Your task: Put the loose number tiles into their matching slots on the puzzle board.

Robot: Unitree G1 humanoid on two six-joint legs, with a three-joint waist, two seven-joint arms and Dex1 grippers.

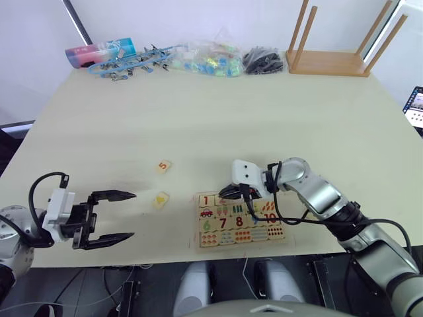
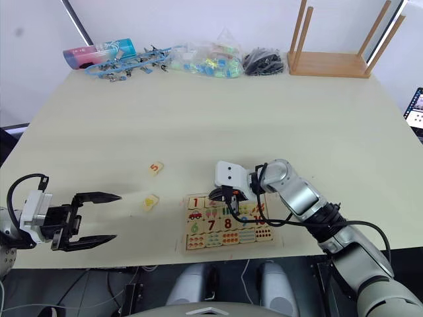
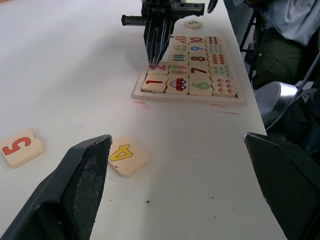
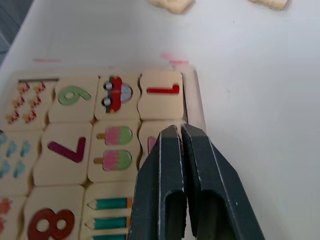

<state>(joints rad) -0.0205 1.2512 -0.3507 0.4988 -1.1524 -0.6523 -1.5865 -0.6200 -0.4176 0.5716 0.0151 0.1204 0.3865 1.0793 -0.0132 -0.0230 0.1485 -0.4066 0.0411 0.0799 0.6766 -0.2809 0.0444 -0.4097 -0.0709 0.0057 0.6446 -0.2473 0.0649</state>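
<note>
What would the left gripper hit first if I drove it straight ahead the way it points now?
Most likely the yellow 4 tile, lying on the table just ahead between the open fingers of the left gripper. Past it lies the puzzle board. Whether the fingers ride low enough to touch the tile is unclear.

The puzzle board (image 3: 190, 97) is pale wood with coloured digits: a red 1, a green 6. Loose tiles (image 3: 128, 159) show a yellow 4 (and an orange 5) on the cream worktop (image 1: 198, 119).
</note>
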